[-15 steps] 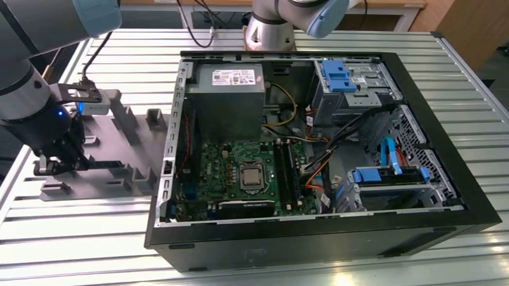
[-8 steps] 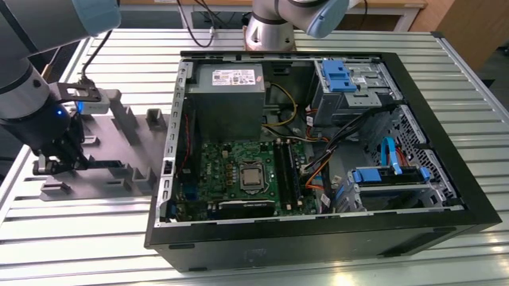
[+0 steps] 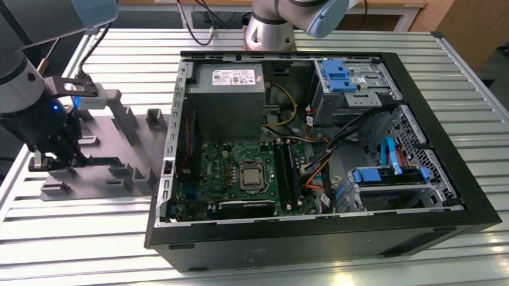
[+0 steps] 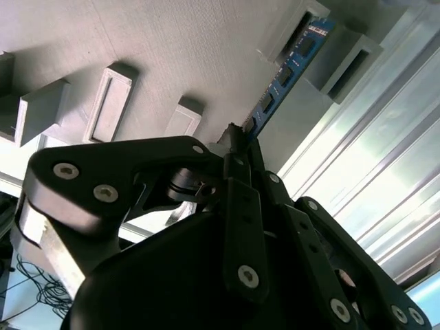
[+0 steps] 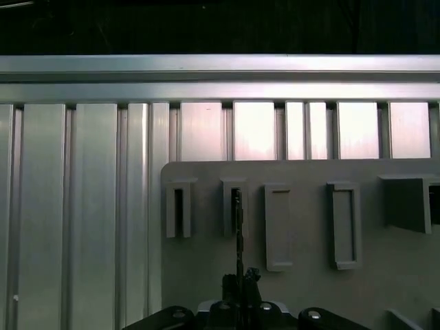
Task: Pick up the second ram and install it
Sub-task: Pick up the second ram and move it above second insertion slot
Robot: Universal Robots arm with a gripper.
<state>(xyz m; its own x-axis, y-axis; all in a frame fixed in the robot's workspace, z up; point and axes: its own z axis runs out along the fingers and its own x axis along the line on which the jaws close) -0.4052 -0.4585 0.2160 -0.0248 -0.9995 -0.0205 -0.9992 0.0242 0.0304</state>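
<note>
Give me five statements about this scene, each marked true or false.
1. The gripper is at the grey holder tray, outside the computer case. True.
2. The computer case lies open with the motherboard showing. True.
3. The second ram is seated in a slot on the motherboard. False: it is at the grey holder tray, held by the gripper.
4. The gripper is open. False: it is shut on the second ram.
5. The grey holder tray lies at the exterior view's right of the computer case. False: it lies at the exterior view's left.
</note>
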